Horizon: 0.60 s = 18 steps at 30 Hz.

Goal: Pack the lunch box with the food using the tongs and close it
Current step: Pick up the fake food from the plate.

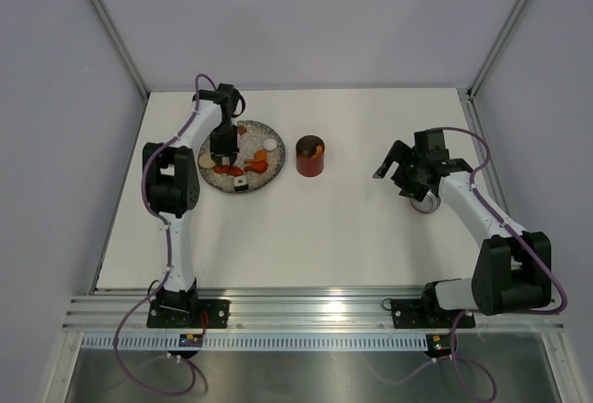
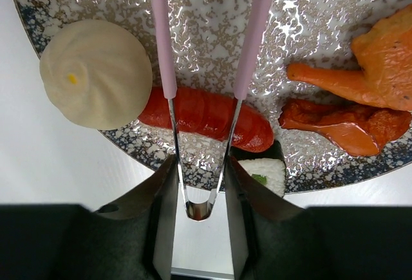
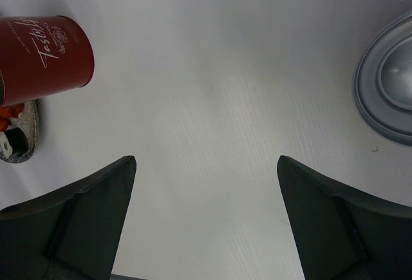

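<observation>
**Squeezing slowly, staying centred**

From above, the left pincer (image 1: pixel 222 155) is hovering over the plate (image 1: pixel 264 132) toward the bench's left edge. The lunch box (image 1: pixel 310 157) is standing open just beside the plate's right rim.

At the left wrist, that pincer is clamping the tongs (image 2: pixel 163 42) at their joined end, their arms passing over a red food piece (image 2: pixel 206 116). Closing slowly on the tongs is looking wisest, lest they turn.

At the right wrist, the right pincer (image 3: pixel 205 164) is gaping empty, with the lid (image 3: pixel 389 80) lying off to one side.
</observation>
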{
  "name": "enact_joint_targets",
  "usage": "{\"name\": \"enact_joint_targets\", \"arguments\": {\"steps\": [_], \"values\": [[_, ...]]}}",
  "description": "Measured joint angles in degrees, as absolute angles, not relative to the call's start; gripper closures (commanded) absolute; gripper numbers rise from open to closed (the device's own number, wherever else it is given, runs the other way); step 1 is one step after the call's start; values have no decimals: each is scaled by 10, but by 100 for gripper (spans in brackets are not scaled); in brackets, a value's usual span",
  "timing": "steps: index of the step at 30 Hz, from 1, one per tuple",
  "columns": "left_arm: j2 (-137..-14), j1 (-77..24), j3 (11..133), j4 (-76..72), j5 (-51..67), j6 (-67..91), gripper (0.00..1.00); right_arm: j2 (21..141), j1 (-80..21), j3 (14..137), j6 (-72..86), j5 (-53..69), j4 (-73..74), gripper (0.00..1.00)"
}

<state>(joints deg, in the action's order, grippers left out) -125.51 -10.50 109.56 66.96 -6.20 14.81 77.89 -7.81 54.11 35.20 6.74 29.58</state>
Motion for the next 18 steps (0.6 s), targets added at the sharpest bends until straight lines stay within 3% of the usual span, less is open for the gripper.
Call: {"name": "enact_joint_targets", "arguments": {"steps": [5, 18], "values": [[-1255, -105, 1096, 671, -60, 146, 99, 779, -78, 541, 352, 67, 296, 0], [-1212, -105, 1072, 665, -60, 146, 100, 779, -78, 541, 352, 68, 295, 1]]}}
